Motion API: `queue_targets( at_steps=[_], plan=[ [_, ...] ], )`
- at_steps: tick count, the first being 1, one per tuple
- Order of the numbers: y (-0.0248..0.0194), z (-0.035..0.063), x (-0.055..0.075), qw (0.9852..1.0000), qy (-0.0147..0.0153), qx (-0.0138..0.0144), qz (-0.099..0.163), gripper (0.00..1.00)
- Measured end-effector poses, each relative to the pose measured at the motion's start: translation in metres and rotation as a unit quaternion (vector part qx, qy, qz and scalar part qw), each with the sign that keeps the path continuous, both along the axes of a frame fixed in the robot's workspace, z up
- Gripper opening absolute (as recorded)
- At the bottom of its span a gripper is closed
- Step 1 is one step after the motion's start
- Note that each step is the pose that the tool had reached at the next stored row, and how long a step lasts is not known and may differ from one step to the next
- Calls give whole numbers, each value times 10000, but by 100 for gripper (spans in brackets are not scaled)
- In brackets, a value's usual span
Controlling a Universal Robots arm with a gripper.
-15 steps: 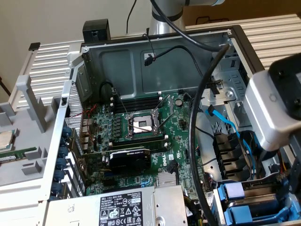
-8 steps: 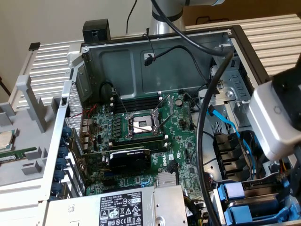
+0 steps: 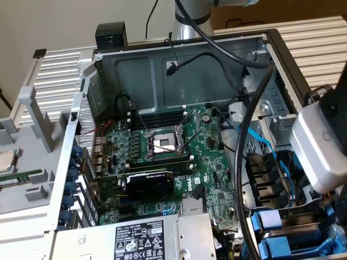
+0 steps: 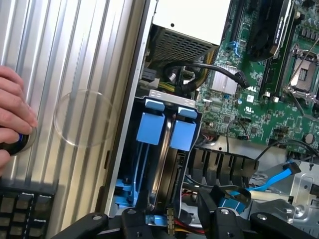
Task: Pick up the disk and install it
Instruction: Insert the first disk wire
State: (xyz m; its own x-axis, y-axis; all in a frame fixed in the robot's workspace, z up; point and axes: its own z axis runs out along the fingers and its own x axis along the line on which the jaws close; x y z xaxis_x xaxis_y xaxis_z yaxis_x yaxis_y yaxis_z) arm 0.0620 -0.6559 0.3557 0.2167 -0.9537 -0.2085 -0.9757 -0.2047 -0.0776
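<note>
Two bright blue carrier tabs [image 4: 149, 127] [image 4: 183, 134] stand side by side in the drive bay [image 4: 124, 164] at the case's edge. Between them runs the dark metal side of a drive, seen edge-on. This looks like the disk [image 4: 163, 172], seated in the bay, and its label is hidden. My gripper [image 4: 172, 225] hangs right over the near end of the two carriers, its black body straddling them. I cannot tell whether it touches the disk. In the exterior view the same blue carriers [image 3: 271, 223] sit low at the right, under the arm's white wrist housing [image 3: 321, 147].
The open case holds the motherboard [image 3: 179, 162] with an empty processor socket [image 3: 164, 143], a graphics card [image 3: 149, 183] and the power supply [image 3: 135, 238]. Black and blue cables [image 4: 271, 179] cross beside the bay. A person's hand [image 4: 12, 117] rests on a round button by a keyboard [image 4: 22, 211].
</note>
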Motion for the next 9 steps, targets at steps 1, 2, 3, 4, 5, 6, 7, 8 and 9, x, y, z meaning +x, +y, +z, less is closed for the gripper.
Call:
queue_targets(
  at_steps=[1,2,3,4,5,6,7,8,9],
  plan=[
    [-2,-2,3,10000,0,3,24,51],
    [-4,-3,5,10000,0,5,51,51],
    [-6,-6,9,10000,0,9,77,51],
    [-8,-10,13,9999,0,15,103,51],
    [-10,-16,18,9999,0,21,131,51],
    [-12,-21,23,9999,0,25,154,51],
    [-16,-26,28,9999,0,30,170,51],
    [-22,-29,34,9998,0,37,181,51],
    [-29,-33,41,9998,0,51,187,51]
  ],
)
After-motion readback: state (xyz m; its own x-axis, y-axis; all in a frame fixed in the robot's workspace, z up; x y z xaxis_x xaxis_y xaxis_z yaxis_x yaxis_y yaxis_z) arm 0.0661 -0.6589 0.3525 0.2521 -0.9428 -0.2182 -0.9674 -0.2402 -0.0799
